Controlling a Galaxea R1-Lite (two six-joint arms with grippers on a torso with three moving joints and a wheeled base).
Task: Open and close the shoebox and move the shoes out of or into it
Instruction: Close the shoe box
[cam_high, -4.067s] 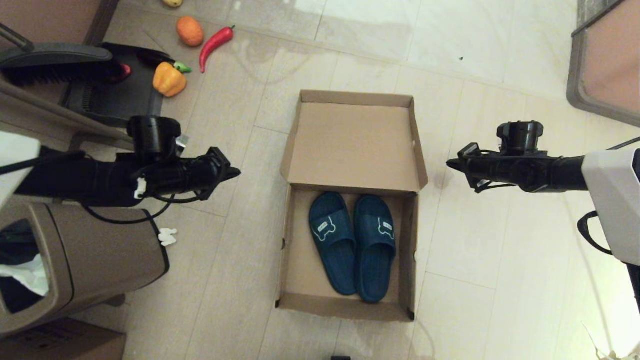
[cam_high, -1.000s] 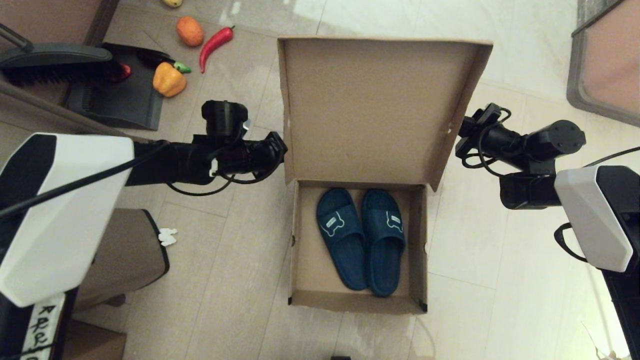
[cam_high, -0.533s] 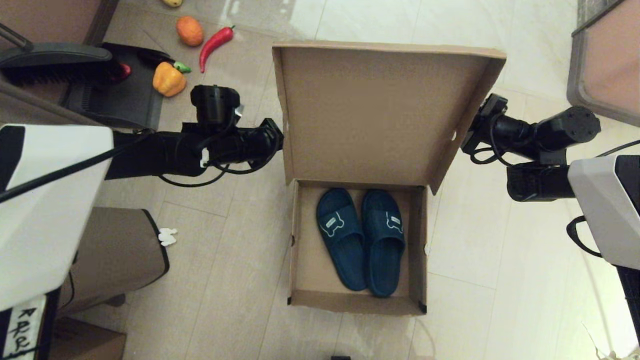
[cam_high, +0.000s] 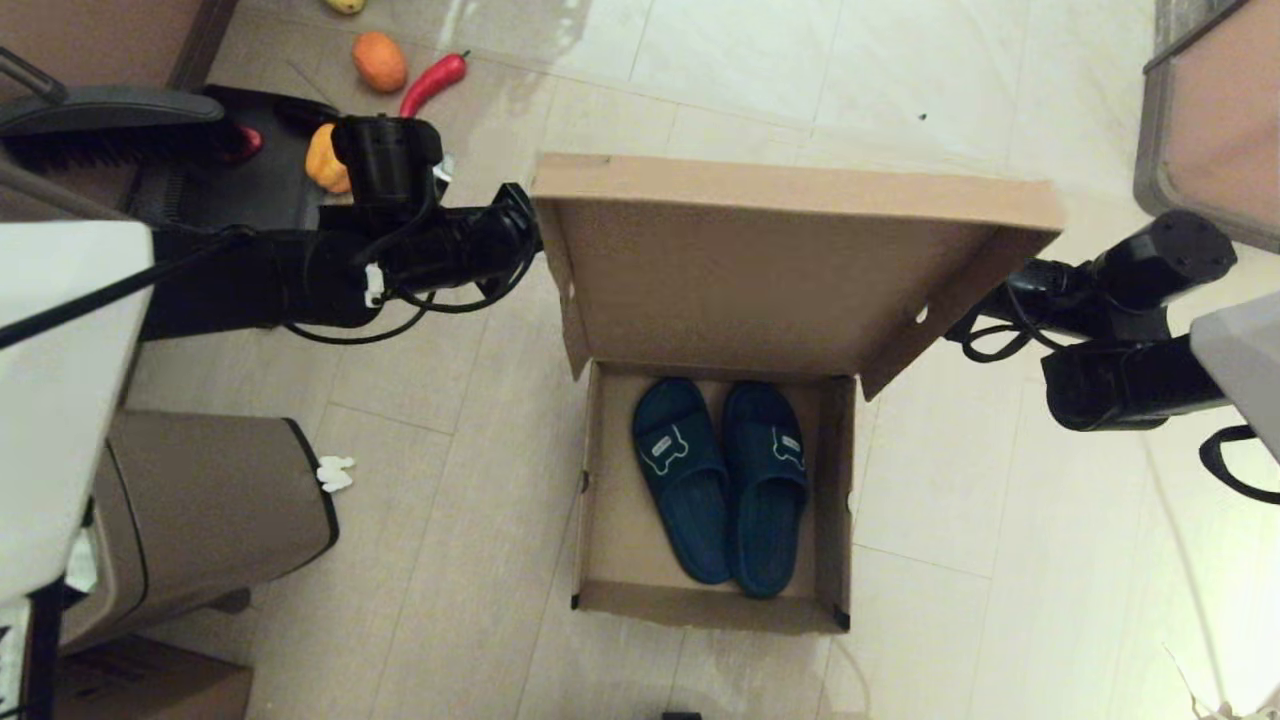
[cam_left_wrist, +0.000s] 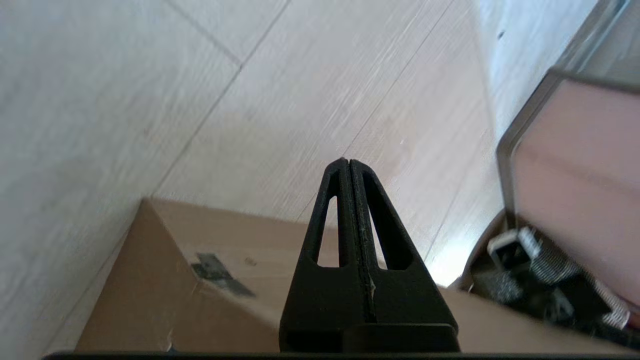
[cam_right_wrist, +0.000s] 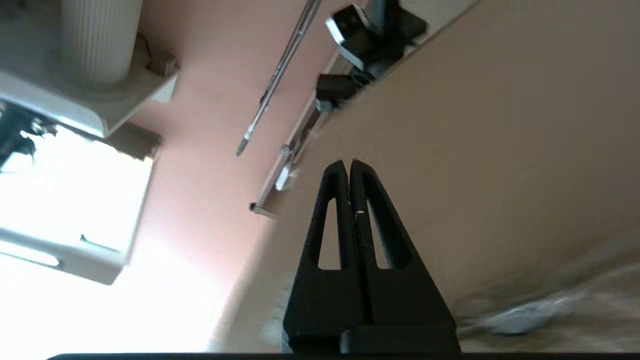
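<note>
The brown shoebox (cam_high: 598, 540) stands open on the floor, and the two navy slippers (cam_high: 680, 480) (cam_high: 768, 480) lie side by side inside it. Its hinged lid (cam_high: 760, 280) is raised and leans back, away from the box. My left gripper (cam_high: 528, 215) is at the lid's left rear corner, fingers shut and empty. In the left wrist view that gripper (cam_left_wrist: 348, 161) lies over the lid's outer face (cam_left_wrist: 165, 295), near dark tape (cam_left_wrist: 215, 272). My right arm (cam_high: 1060, 290) reaches behind the lid's right edge, its tip hidden there. The right gripper (cam_right_wrist: 348, 162) is shut against the lid's outer face (cam_right_wrist: 500, 150).
A brown bin (cam_high: 200, 510) stands at the left, with a dark dustpan (cam_high: 230, 200) beyond it. A red chili (cam_high: 432, 82), an orange (cam_high: 380, 62) and a yellow pepper (cam_high: 320, 165) lie there too. Furniture (cam_high: 1210, 130) fills the upper right corner. Another cardboard box (cam_high: 150, 690) sits at the lower left.
The lid has risen from lying flat behind the box to nearly upright, and still leans back. Both arms came in behind its side edges and moved with it.
</note>
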